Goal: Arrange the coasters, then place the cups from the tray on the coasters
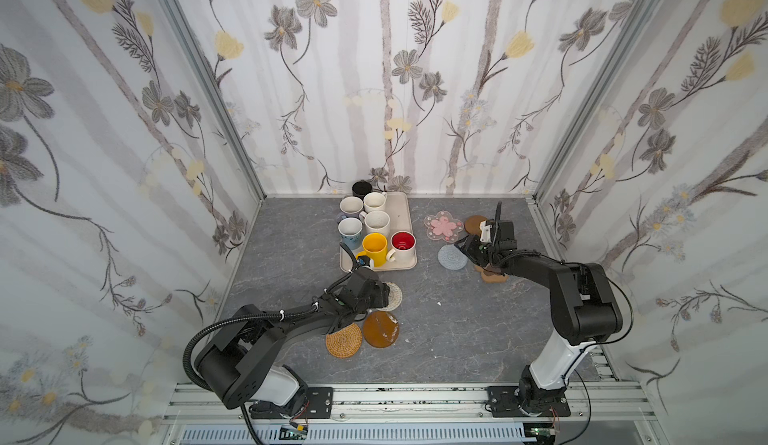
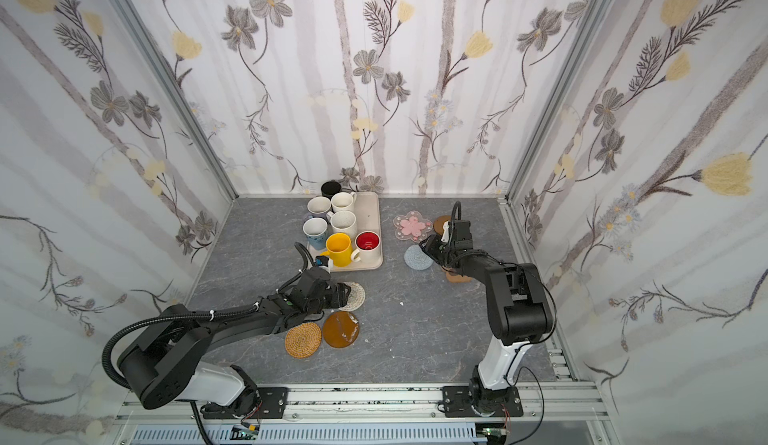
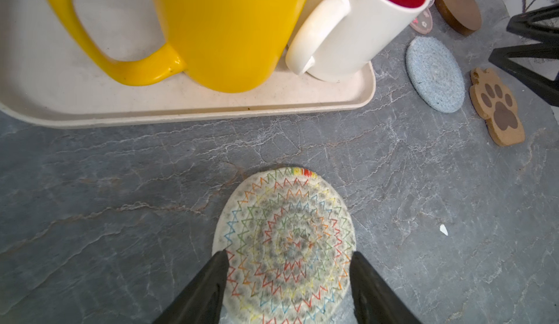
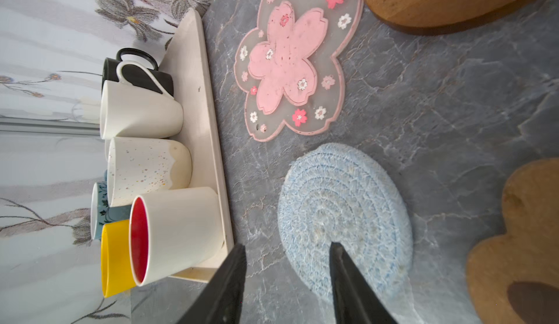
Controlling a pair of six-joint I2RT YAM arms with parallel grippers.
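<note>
Several cups stand on the beige tray (image 1: 400,211) at the back, among them the yellow cup (image 1: 374,247) and the white cup with red inside (image 1: 403,244). The beige woven coaster (image 3: 287,231) lies flat in front of the tray. My left gripper (image 3: 289,254) stands open, one finger at each side edge of it. The grey-blue coaster (image 4: 344,213) lies flat right of the tray. My right gripper (image 4: 288,244) is open just above it, one finger over its edge and one over bare table. Nearby lie the pink-flower coaster (image 1: 443,226), a brown disc (image 1: 473,223) and the paw coaster (image 3: 497,107).
A tan rattan coaster (image 1: 343,340) and a second brown disc (image 1: 381,328) lie side by side near the front, partly under my left arm. Flower-patterned walls close in the grey marbled table (image 1: 449,326) on three sides.
</note>
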